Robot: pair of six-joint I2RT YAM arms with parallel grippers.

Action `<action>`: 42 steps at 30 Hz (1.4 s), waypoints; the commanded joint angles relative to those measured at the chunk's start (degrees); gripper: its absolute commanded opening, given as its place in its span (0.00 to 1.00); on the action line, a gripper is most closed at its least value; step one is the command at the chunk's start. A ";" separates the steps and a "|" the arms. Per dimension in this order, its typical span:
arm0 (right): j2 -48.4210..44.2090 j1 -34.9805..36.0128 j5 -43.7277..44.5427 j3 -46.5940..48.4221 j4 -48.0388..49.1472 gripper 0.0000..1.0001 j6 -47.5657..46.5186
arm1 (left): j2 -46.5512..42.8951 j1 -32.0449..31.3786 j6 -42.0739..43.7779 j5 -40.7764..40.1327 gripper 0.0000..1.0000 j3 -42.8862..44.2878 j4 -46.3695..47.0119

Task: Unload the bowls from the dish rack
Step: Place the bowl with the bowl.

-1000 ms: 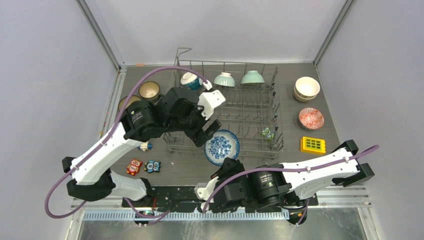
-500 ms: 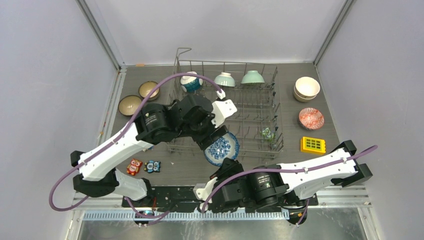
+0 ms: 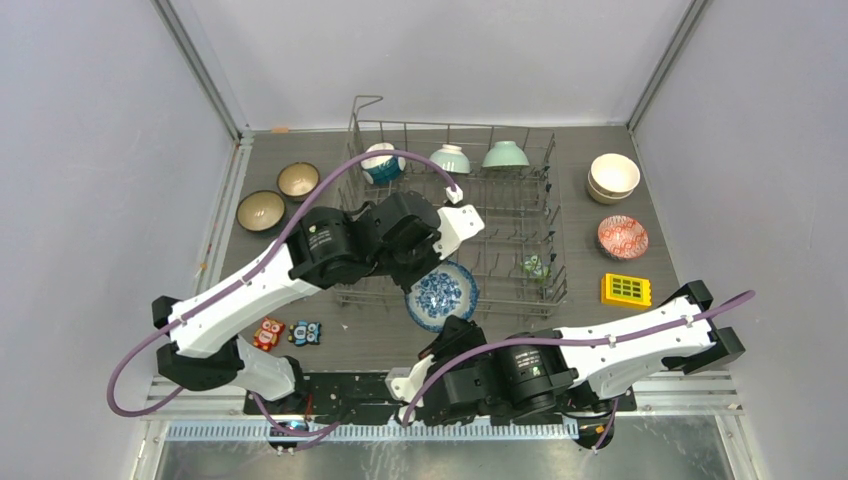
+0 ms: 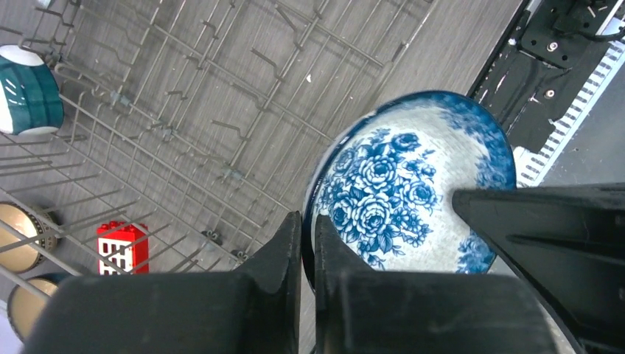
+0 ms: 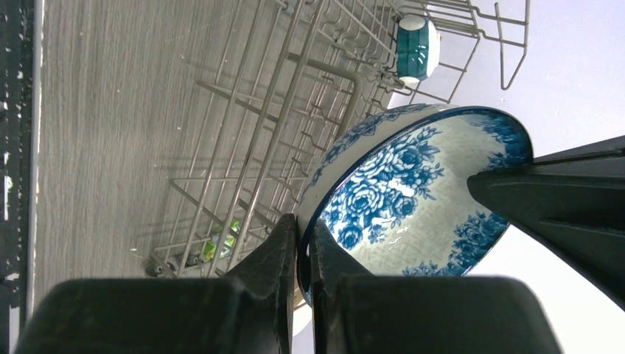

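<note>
Left of the large grey metal wire dish rack [image 3: 500, 215], two brown round ceramic bowls [image 3: 260, 211] sat open side up on the table. Two small colourful owl-shaped toys [image 3: 288, 333] lay just off the rack's near-left corner. The left gripper [image 4: 307, 221] hung over the rack's near side, its two fingers drawn almost together and pinched on the rim of the blue-and-white floral ceramic bowl [image 3: 444, 294], one finger inside the rim and one outside. That bowl stood tilted at the middle of the rack's near rail; whether it touched the wires could not be told. The right gripper [image 5: 304, 225], on the side of the bowl away from the rack, had its fingers likewise nearly closed on the same bowl's rim. In the rack's far row stood a dark teal bowl with a white foot [image 3: 380, 163] and, to its right, two pale mint green bowls [image 3: 450, 158], all upside down. A small green toy [image 3: 535, 266] lay inside the rack's near-right corner. Right of the rack sat stacked cream bowls [image 3: 613, 177], a red-and-white patterned bowl [image 3: 622, 237] and a yellow rectangular block with green squares [image 3: 626, 289].
</note>
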 commanded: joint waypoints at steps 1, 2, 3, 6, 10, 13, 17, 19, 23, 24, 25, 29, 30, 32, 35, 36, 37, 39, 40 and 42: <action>-0.30 0.31 3.68 1.88 1.28 0.01 -2.27 | -0.53 -0.15 0.61 0.20 0.00 0.35 -0.56; -0.28 0.33 3.81 1.96 1.43 0.01 -2.22 | -0.59 -0.21 0.46 0.13 0.00 0.30 -0.57; -0.22 0.41 3.85 2.09 1.44 0.01 -2.14 | -0.63 -0.17 0.33 0.05 0.00 0.27 -0.36; -0.04 0.50 4.04 2.26 1.72 0.11 -1.71 | -1.07 -0.19 -0.09 -0.21 0.00 -0.04 0.51; 0.11 0.72 4.61 2.21 2.13 0.51 -1.39 | -2.13 -0.21 -0.67 -0.63 0.00 -0.76 2.04; -0.02 0.74 4.85 2.45 2.90 0.68 -1.39 | -2.68 -0.22 -1.12 -0.98 0.00 -1.25 3.08; -0.15 0.79 4.43 3.66 3.70 1.00 -0.28 | -3.33 -0.22 -1.83 -3.09 0.00 -1.99 4.22; 0.01 0.85 3.79 5.32 4.14 1.00 1.31 | -3.55 -0.09 -2.15 -5.10 0.00 -2.31 5.02; 0.99 0.81 1.56 11.59 3.63 1.00 6.22 | -4.63 2.59 -2.55 -6.46 0.00 -3.29 9.03; 1.23 0.84 1.05 13.20 3.51 1.00 7.41 | -4.90 4.32 -3.32 -5.98 0.00 -3.34 10.19; 1.36 0.86 0.58 14.67 3.54 1.00 8.40 | -5.20 6.46 -4.46 -5.18 0.00 -3.32 11.32; 0.18 0.86 -0.60 18.38 6.88 1.00 11.98 | -7.33 15.04 -10.46 -3.37 0.00 -4.14 17.39; -0.75 0.82 -0.57 18.18 9.41 1.00 12.95 | -8.01 16.42 -11.78 -4.11 0.00 -4.72 19.09; -2.98 0.80 0.42 16.57 16.54 1.00 14.19 | -9.50 18.80 -14.48 -5.69 0.00 -6.01 22.28; -6.53 0.41 6.34 13.25 30.80 1.00 15.12 | -11.55 21.00 -18.08 -10.21 0.00 -8.00 25.55; -7.53 -0.54 8.34 12.54 35.70 1.00 16.45 | -12.17 21.49 -18.95 -12.62 0.00 -8.55 26.19; -8.77 -2.27 9.45 12.34 38.47 1.00 18.98 | -13.01 21.99 -20.21 -14.45 0.00 -9.44 26.66; -9.70 -9.59 8.07 14.50 37.40 1.00 28.59 | -14.47 22.78 -22.15 -15.71 0.00 -10.79 27.20; -10.34 -14.36 6.16 15.15 36.07 1.00 33.80 | -15.08 22.94 -23.04 -15.99 0.00 -11.26 27.37; -11.77 -22.97 1.88 14.99 35.02 1.00 42.38 | -16.38 22.96 -24.43 -16.05 0.00 -12.44 27.31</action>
